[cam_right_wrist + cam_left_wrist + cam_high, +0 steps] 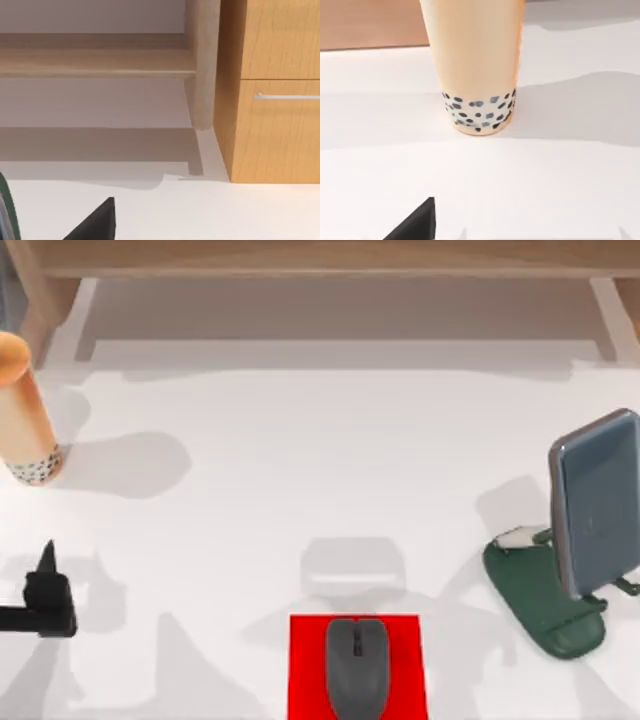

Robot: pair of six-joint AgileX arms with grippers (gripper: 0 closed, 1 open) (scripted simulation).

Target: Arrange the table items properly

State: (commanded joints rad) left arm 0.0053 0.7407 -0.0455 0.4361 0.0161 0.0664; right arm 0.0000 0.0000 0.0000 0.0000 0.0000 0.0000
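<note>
You are looking at the cup step: the mouse (356, 664) is already lying on the red mat (305, 665), and the phone (597, 502) is leaning upright in the green stand (540, 600), both far to the right of your left gripper (47, 580). The cup (22, 412) is standing upright on the counter (300, 470), ahead of this gripper and apart from it; in the left wrist view the cup (475, 65) is facing you directly. Whether this gripper is released or clenched, I cannot tell. Next, I think, you are needing to advance straight toward the cup's lower part, with the jaws wide, then close gently. For the right gripper I also cannot tell.
</note>
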